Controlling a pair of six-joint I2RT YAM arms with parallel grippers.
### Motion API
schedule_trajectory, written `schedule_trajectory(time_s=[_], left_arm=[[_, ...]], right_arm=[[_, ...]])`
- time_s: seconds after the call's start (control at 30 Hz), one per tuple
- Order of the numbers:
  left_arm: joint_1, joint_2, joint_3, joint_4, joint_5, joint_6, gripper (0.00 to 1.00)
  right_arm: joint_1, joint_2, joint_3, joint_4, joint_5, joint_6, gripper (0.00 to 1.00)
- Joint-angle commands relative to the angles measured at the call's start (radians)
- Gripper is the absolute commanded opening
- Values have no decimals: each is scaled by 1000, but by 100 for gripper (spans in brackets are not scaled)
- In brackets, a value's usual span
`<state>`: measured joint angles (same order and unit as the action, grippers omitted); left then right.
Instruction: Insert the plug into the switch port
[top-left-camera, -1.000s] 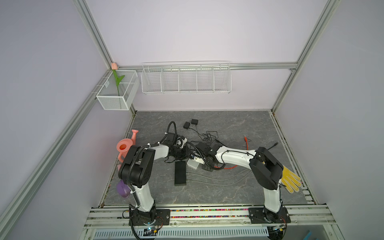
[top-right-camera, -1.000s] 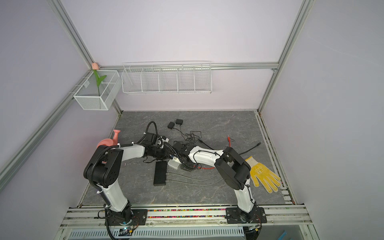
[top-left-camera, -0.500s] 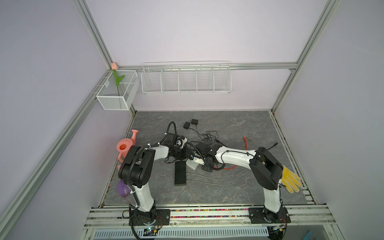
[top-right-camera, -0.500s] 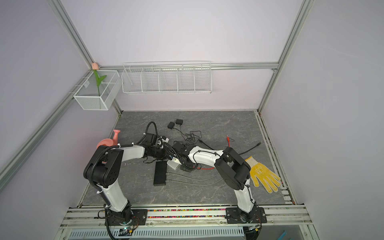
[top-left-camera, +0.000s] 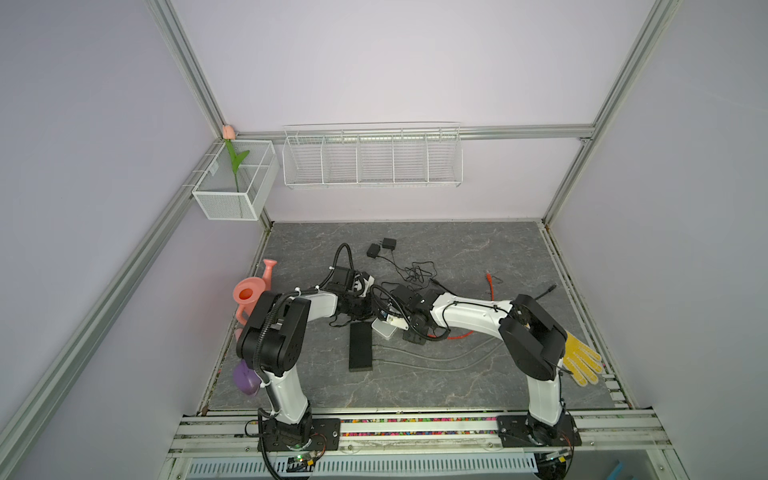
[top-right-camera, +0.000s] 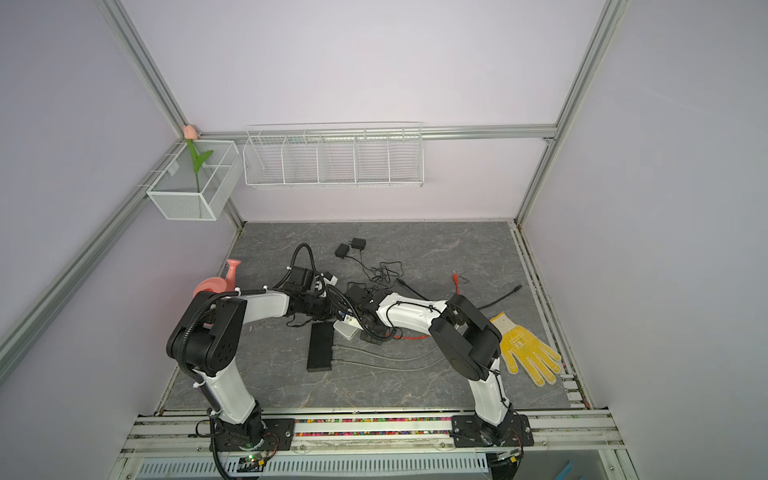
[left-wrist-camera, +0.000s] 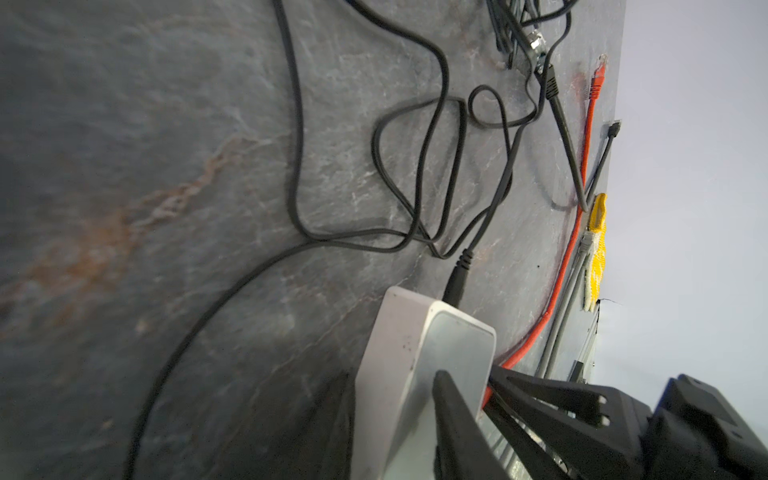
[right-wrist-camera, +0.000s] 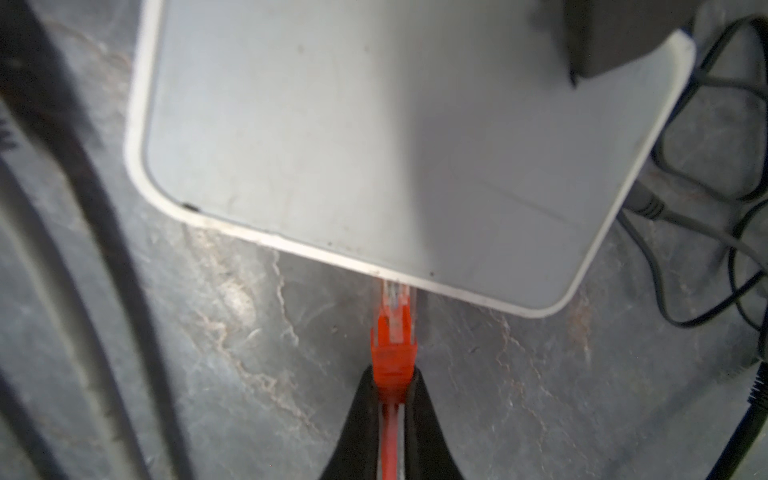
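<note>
The white switch (right-wrist-camera: 374, 145) lies on the grey mat, seen small in both top views (top-left-camera: 384, 330) (top-right-camera: 347, 329). My left gripper (left-wrist-camera: 392, 382) is shut on the switch (left-wrist-camera: 415, 353), one finger across its pale face and the other against the opposite side. My right gripper (right-wrist-camera: 392, 382) is shut on the orange plug (right-wrist-camera: 392, 332), just behind its boot. The plug's clear tip meets the switch's near edge; the port is hidden under the rim. Both grippers (top-left-camera: 365, 311) (top-left-camera: 411, 332) meet at mid-mat.
A black box (top-left-camera: 360, 347) with grey cables lies in front of the switch. Thin black cords (left-wrist-camera: 415, 166) and power adapters (top-left-camera: 382, 247) sprawl behind. A yellow glove (top-left-camera: 582, 365) lies at the right edge and a pink watering can (top-left-camera: 249, 291) at the left.
</note>
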<state>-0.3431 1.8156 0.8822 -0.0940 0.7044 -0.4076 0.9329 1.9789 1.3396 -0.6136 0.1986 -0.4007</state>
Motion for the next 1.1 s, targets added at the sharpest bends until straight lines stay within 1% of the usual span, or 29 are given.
schedule_trajectory(time_s=[0.0,0.3,0.6,0.77,1.07], left_arm=[[-16,-13,-23,-35,11,7,32],[-15,-13,-20,-41,7,10,31],[-15,-33,-30,-39,-2,7,31],[-14,-34,-28,-36,-3,2,30],[-13,-39,-28,-29,-1,-5,30]], right_arm=[[-3,4,15,33,1,4,7],[-14,9,29,22,14,15,7],[-17,-68,-37,32,55,34,7],[-13,-104,-67,28,43,37,7],[10,-73,-74,22,30,42,7]])
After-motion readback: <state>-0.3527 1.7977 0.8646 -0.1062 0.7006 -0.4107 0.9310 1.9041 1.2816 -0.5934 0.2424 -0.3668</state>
